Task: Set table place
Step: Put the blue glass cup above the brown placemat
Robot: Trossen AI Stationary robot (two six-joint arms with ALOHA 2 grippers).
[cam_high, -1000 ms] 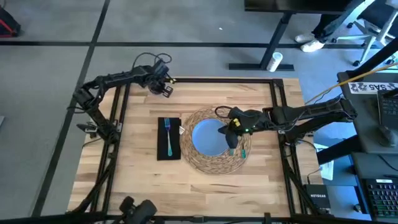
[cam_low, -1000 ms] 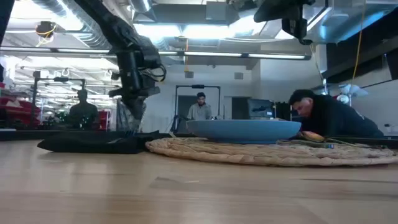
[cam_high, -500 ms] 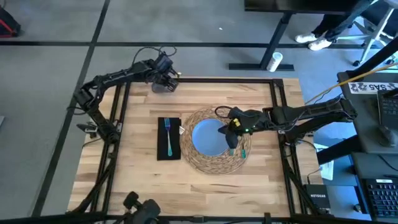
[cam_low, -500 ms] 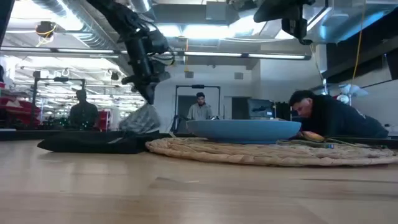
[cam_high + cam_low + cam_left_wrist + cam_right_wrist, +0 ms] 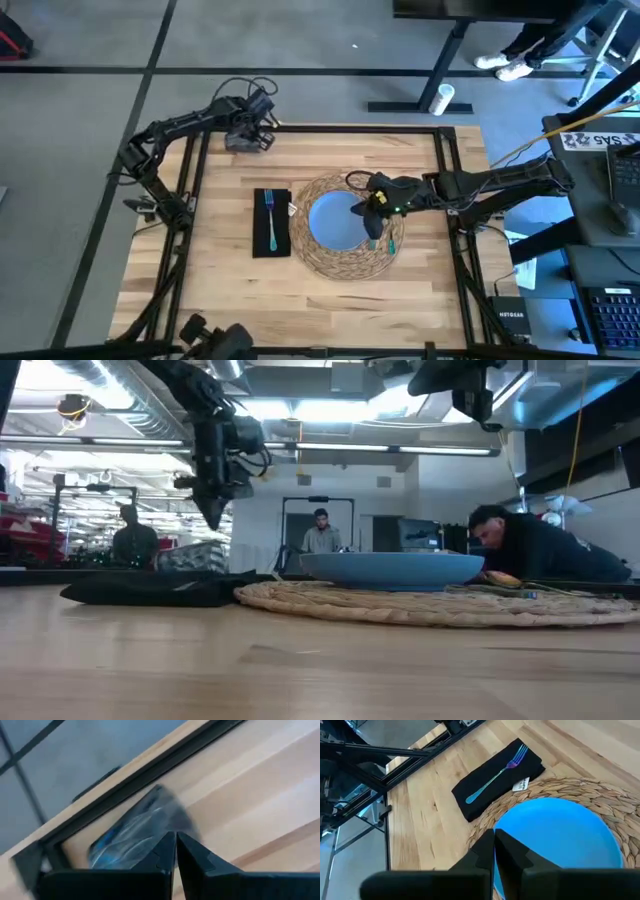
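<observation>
The table (image 5: 220, 290) carried a place setting near its middle: a round woven placemat (image 5: 345, 262) with a blue plate (image 5: 335, 222) resting on it, and a black napkin (image 5: 259, 225) lying flat just beside the placemat on the left arm's side. A teal fork (image 5: 270, 220) lay lengthwise on the napkin, its tines toward the far edge of the table. On the placemat, at the plate's right-arm side, cutlery (image 5: 389, 240) with green handles lay partly under the right gripper (image 5: 372, 203), which hung over the plate's edge. The right wrist view showed that gripper's fingers (image 5: 512, 855) pressed together with nothing between them, above the plate, with the napkin and fork beyond. The left gripper (image 5: 243, 135) was at the far left corner of the table, well apart from the place setting. In the low view it hung above the tabletop, pointing down, clear of a small grey glass (image 5: 190, 557) that lay on its side on the table below it. The left wrist view showed the fingers (image 5: 200, 860) closed against each other, holding nothing, with the glass lying tipped over close to the black frame (image 5: 165, 762) at the table's edge. In the low view, people (image 5: 535, 548) showed in the room behind the table.
</observation>
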